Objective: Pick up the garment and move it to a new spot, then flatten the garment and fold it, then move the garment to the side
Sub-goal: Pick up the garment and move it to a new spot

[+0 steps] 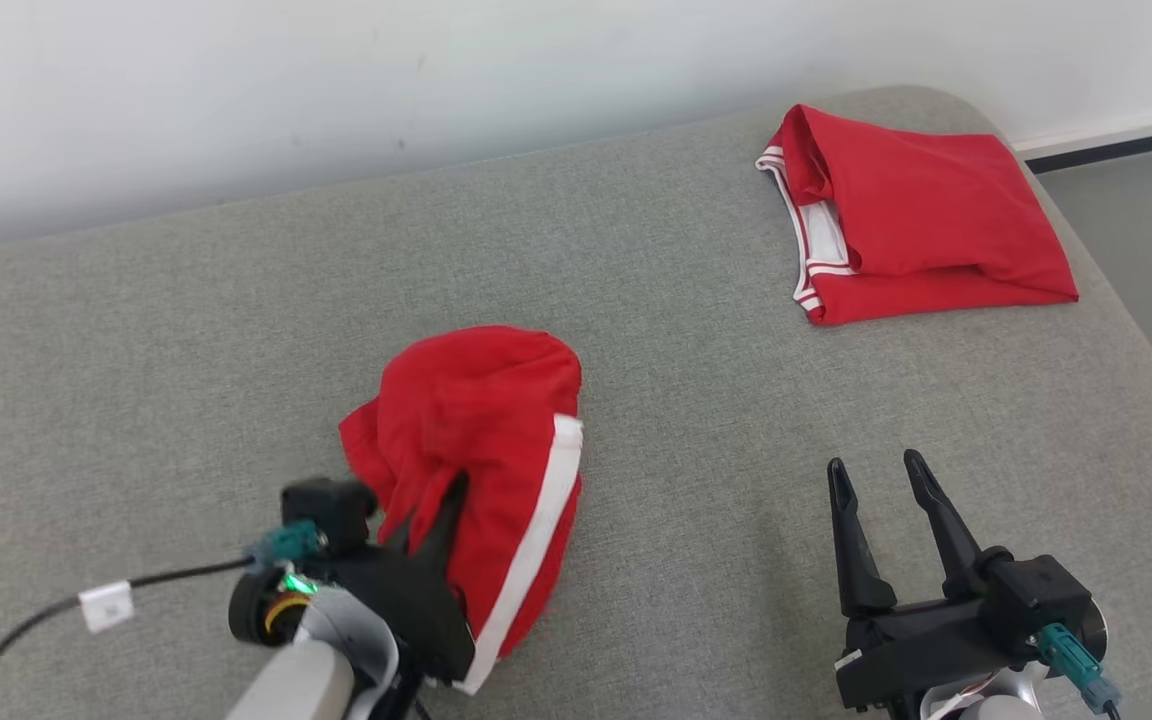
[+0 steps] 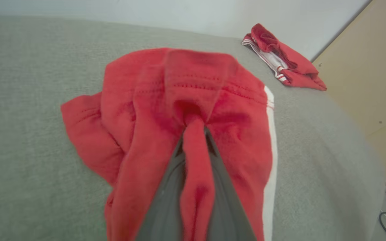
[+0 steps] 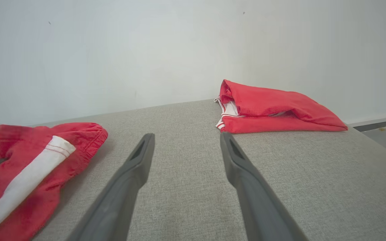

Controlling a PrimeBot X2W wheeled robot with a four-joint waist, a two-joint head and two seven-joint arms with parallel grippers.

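While the left gripper (image 1: 433, 512) is clenched on a pinched fold of the red shorts (image 1: 476, 430), the first step reads as only just begun; the cloth bunches up between its fingers, and the rest of the shorts lies crumpled just ahead of and around the fingertips on the grey upholstered surface (image 1: 236, 330); the white side stripe (image 1: 546, 520) runs along the edge to that gripper's right; nothing in the heap looks lifted clear, so I judge the pickup to be in hand and the move to a new spot not yet made. Flattening, folding and setting aside are all left to do, since the shorts are wadded, not spread. Well to the right of the shorts, the right gripper (image 1: 876, 462) hovers released, jaws wide and holding nothing, above bare upholstery; far beyond it, toward the wall, a folded red garment (image 1: 921, 215) with white trim lies near the rounded corner; probably a piece already finished, though that is a guess.
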